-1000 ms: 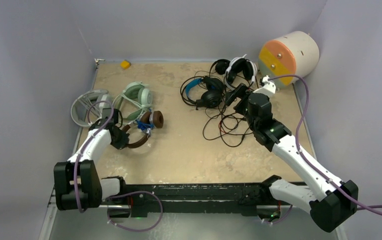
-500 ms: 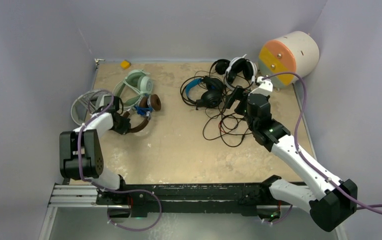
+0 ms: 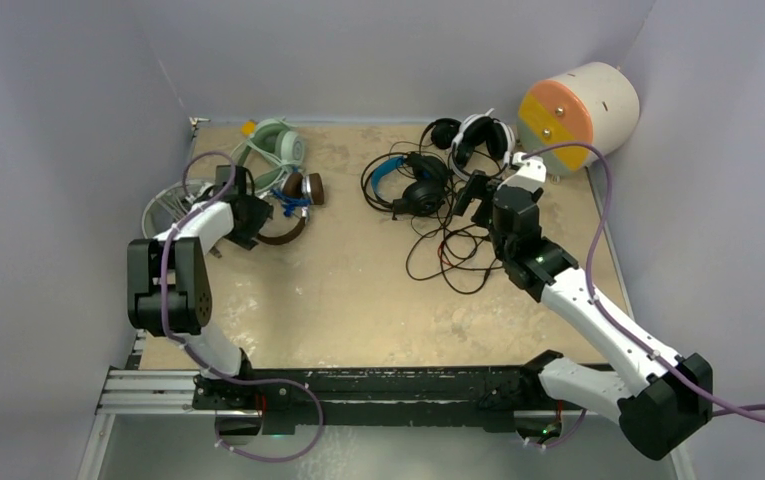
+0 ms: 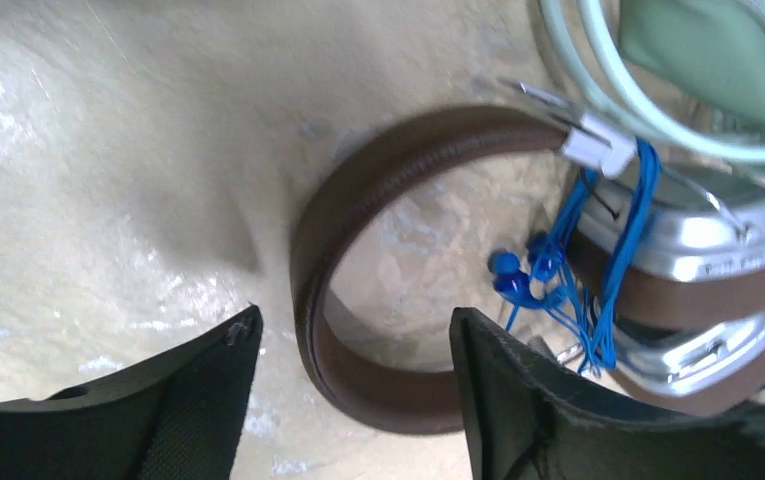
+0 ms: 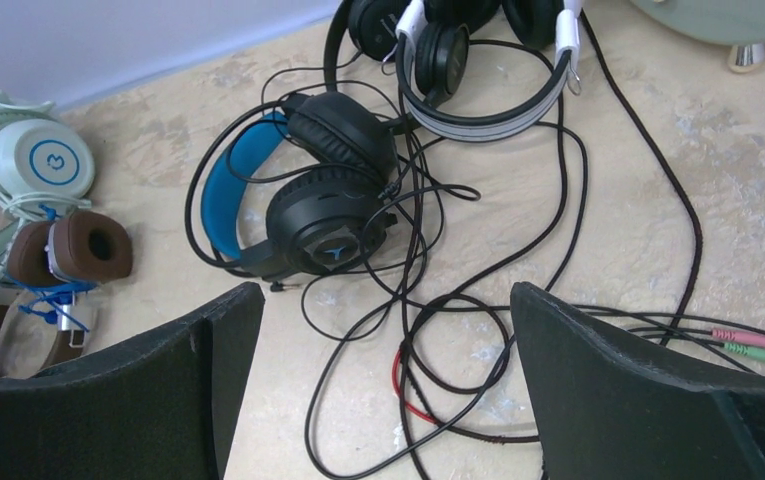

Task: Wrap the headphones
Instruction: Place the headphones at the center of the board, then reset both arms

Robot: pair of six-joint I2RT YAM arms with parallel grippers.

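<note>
Reaching from the near edge of the sandy worktop (image 3: 358,310), two robot arms tend opposite sides of a scatter of wired headphones. At left, the left gripper (image 4: 353,322) hangs low with its fingers apart, straddling the near curve of the brown headset (image 4: 388,150). The band lies flat on the worktop between the fingers, with a clear gap on one side. A thin blue cable (image 4: 568,270) is bunched against that headset's silver-and-brown ear cups.

At right, the right gripper (image 5: 386,295) hovers with its fingers spread wide and nothing between them, above a loose tangle of black cables (image 5: 438,330). Pink and green plugs (image 5: 748,342) lie at the tangle's right side.

Just beyond the tangle sits the blue-banded black headset (image 5: 323,215), ringed by its own cord. Past it, near the back wall, rests the black-and-white headset (image 5: 488,110).

On the left side, the white-grey headset (image 3: 168,205) lies at the worktop's edge. The mint-green headset (image 3: 278,145) sits behind the brown one, its cord touching it. A small yellow block (image 3: 249,127) shows beside the mint-green headset in the far left corner. A cream cylinder (image 3: 578,115) with an orange face fills the far right corner.
</note>
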